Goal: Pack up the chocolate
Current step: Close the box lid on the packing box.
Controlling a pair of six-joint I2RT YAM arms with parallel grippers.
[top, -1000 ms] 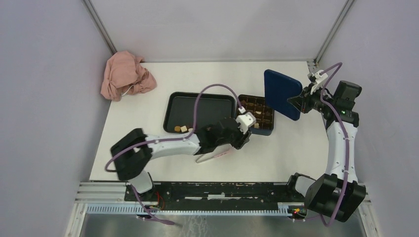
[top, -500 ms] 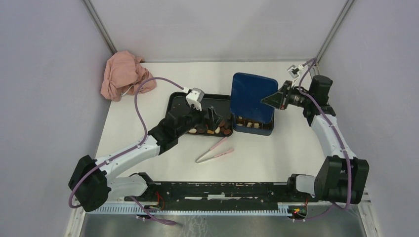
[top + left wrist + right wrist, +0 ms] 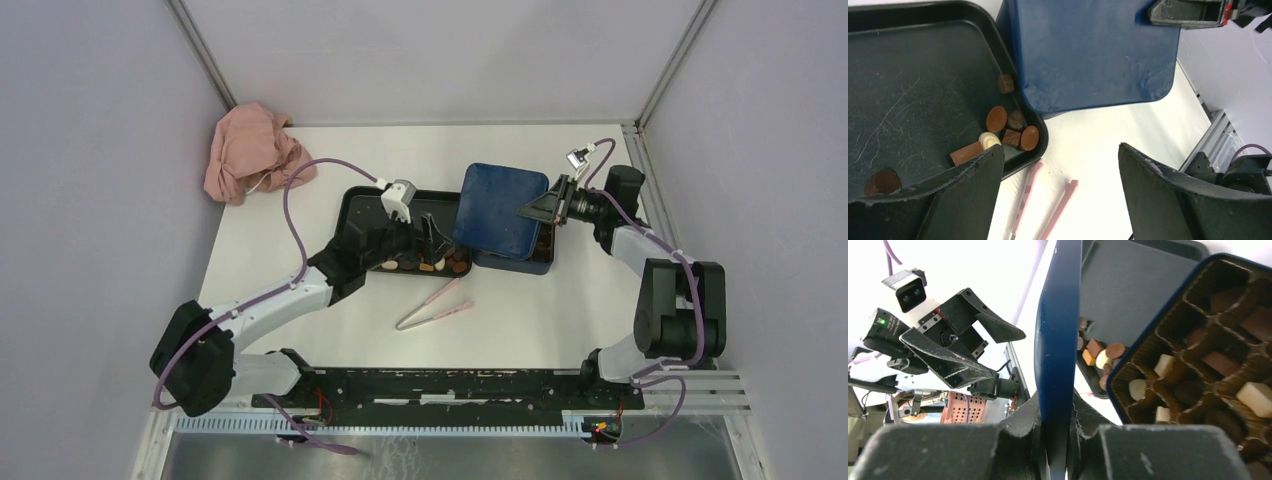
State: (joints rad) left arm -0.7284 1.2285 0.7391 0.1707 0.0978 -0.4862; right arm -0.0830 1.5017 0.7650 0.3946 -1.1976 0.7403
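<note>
Since half a second earlier, the lid (image 3: 500,210) has swung left and lower, so that from above it now covers most of the box (image 3: 515,265); the right arm has folded in toward it, and the left arm is nearly where it was. Right gripper (image 3: 538,208): clenched on the lid's right edge, with the lid showing edge-on between its fingers in the right wrist view. The lid is tilted and not seated, and the box's grid of cells shows open beside it. Left gripper (image 3: 428,235): released, its jaws spread wide with nothing between them, hanging over the near right corner of the tray (image 3: 360,205). Chocolate (image 3: 1009,131): a small cluster of brown, tan and cream pieces lies in that tray corner, with one brown piece apart from it at the tray's near edge, partly hidden by a finger. More pieces, dark and cream-white, sit in the cells of the box. Tongs (image 3: 435,305): flat on the desk (image 3: 560,310), just beside the tray's near edge, touched by neither gripper. Cloth (image 3: 255,150): crumpled at the desk's far left corner.
</note>
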